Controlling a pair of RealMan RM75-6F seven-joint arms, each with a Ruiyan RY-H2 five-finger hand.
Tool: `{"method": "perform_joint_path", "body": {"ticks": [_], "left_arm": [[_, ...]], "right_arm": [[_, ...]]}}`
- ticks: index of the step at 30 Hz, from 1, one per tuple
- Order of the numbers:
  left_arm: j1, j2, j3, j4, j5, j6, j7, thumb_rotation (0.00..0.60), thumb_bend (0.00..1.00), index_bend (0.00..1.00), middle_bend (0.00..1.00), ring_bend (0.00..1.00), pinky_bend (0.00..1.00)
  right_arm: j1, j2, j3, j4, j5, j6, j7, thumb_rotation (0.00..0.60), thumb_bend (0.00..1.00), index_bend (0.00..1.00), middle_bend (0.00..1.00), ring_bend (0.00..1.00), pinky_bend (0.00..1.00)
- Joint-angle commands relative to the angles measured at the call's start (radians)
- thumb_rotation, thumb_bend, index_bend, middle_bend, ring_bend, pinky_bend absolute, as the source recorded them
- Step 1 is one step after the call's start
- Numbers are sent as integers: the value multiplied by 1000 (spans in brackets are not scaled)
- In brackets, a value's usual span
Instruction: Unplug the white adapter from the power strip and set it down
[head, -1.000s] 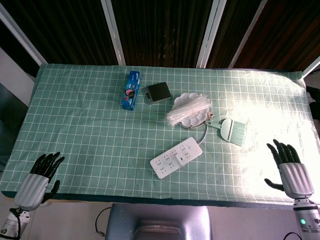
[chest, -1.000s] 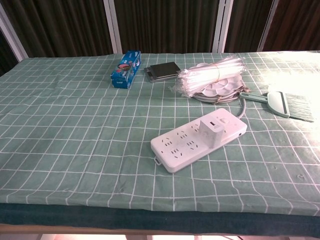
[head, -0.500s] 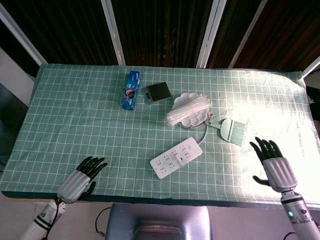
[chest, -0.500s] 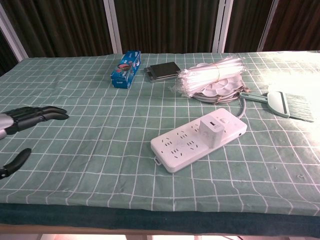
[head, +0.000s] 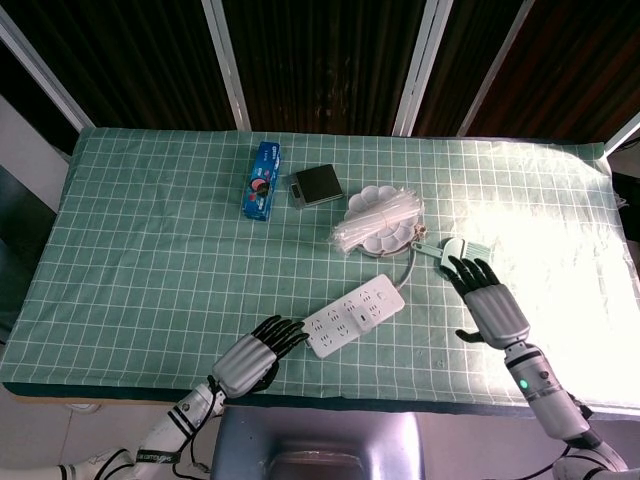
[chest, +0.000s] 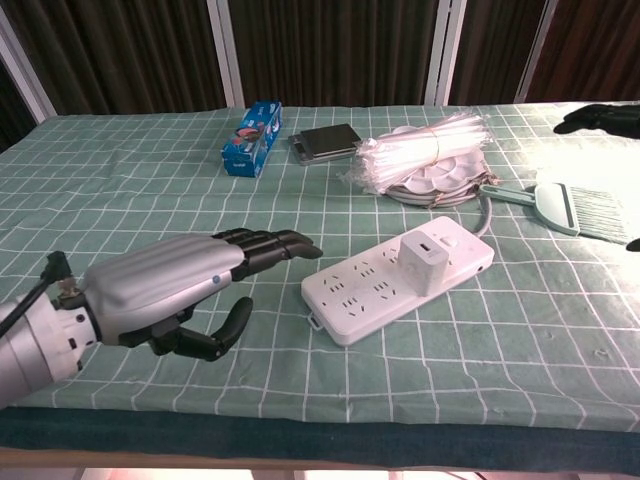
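Note:
A white power strip (head: 353, 315) (chest: 396, 279) lies slantwise on the green checked cloth, with the white cube adapter (chest: 422, 263) (head: 373, 302) plugged into its far end. My left hand (head: 256, 357) (chest: 180, 288) is open just left of the strip's near end, fingertips close to it but apart. My right hand (head: 487, 301) (chest: 606, 118) is open, hovering right of the strip over the brush, holding nothing.
Behind the strip lie a white palette dish (head: 377, 222) with a bundle of clear straws (chest: 425, 143), a teal brush (chest: 568, 207), a small black scale (head: 315, 185) and a blue box (head: 262, 179). The strip's cord (chest: 485, 212) runs back toward the dish.
Both hands have moved inward toward the power strip: the left from the table's left front edge up to the strip's near end, the right leftward over the brush. The adapter stays plugged in.

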Motion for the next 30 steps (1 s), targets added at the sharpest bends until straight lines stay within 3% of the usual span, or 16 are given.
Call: {"method": "perform_joint_path", "body": {"ticks": [1, 16, 30], "left_arm": [[-32, -59, -25, 29, -54, -29, 41, 600, 797, 0, 0, 0, 63], [-69, -219, -12, 102, -133, 6, 178, 600, 883, 0, 0, 0, 49], [-111, -293, -3, 227, -185, -28, 163, 600, 895, 0, 0, 0, 46]], "right_arm": [[27, -18, 9, -13, 24, -28, -28, 600, 174, 0, 0, 0, 0], [115, -92, 4, 7, 110, -120, -85, 600, 173, 0, 0, 0, 0], [180, -170, -20, 49, 60, -139, -82, 600, 173, 0, 0, 0, 0]]}}
